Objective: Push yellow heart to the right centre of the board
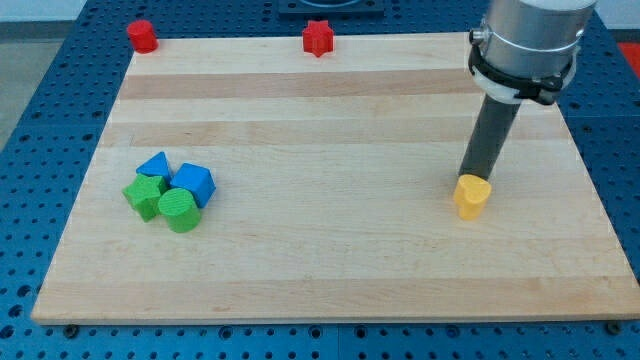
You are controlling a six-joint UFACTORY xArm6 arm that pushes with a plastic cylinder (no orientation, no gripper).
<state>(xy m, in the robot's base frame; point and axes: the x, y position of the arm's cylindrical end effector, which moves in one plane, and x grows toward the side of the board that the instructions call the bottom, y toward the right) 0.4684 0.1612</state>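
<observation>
The yellow heart (472, 196) lies on the wooden board (330, 130) at the view's right, a little below mid-height. My tip (473, 177) comes down from the view's top right and stands right at the heart's upper edge, touching it or nearly so.
A red cylinder (142, 35) sits at the board's top left corner and a red star (317, 38) at the top edge, middle. At the left, a cluster holds two blue blocks (192, 183) (154, 165), a green star (145, 195) and a green cylinder (179, 210).
</observation>
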